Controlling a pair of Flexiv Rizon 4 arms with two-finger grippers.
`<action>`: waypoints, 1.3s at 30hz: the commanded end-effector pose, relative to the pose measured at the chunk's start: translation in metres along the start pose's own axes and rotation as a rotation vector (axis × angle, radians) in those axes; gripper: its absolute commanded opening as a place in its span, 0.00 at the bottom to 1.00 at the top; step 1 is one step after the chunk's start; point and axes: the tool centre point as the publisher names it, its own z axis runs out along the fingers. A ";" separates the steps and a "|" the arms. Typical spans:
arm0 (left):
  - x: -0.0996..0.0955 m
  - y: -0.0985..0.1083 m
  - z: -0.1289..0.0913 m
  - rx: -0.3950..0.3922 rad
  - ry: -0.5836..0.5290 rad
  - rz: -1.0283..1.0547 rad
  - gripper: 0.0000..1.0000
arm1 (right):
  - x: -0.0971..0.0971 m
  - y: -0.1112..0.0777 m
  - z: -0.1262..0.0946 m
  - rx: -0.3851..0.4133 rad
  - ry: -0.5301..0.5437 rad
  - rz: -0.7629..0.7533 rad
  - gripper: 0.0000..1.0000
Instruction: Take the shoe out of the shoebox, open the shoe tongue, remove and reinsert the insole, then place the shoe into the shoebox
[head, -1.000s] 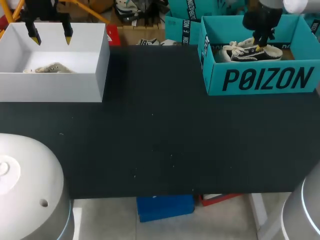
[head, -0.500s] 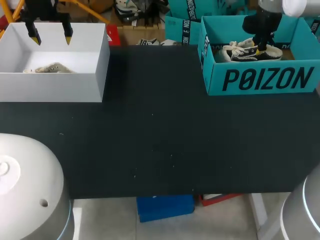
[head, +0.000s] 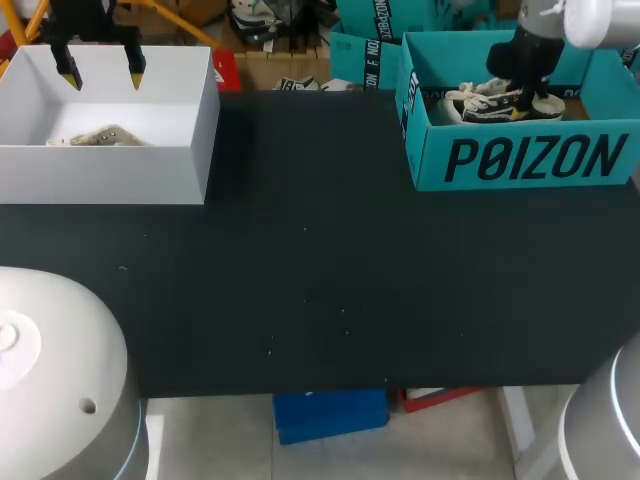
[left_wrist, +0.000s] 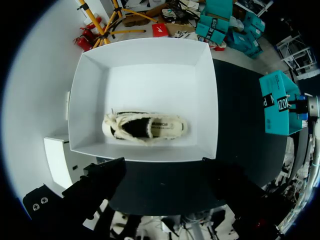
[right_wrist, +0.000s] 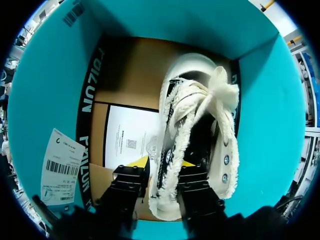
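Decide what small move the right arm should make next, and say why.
Probably close the jaws, then a short, straight lift. The right gripper sits astride the frayed collar of the black-and-white sneaker, low inside the teal shoebox; the sneaker lies on the box floor, walled on all sides, so up looks the only clear way out.

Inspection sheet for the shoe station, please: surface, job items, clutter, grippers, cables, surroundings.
Surface: black table, a box at each far corner.
Job's things: black-and-white shoe lying in the teal shoebox; cream shoe lying in the white box.
Clutter: paper sheet on the shoebox floor beside the black-and-white shoe.
Grippers: right gripper inside the shoebox, part open astride the shoe's side wall; left gripper open above the white box.
Cables: nothing seen.
Surroundings: nothing seen over the table.
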 end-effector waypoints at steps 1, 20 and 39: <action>0.000 0.000 0.000 -0.001 -0.001 -0.001 1.00 | -0.009 0.001 0.009 -0.005 0.012 0.000 0.24; 0.000 0.000 0.000 -0.001 -0.001 -0.001 1.00 | -0.004 0.003 0.016 -0.006 0.021 0.003 0.00; 0.000 0.000 0.000 -0.001 -0.001 -0.001 1.00 | -0.003 0.001 -0.057 0.061 -0.044 0.018 0.00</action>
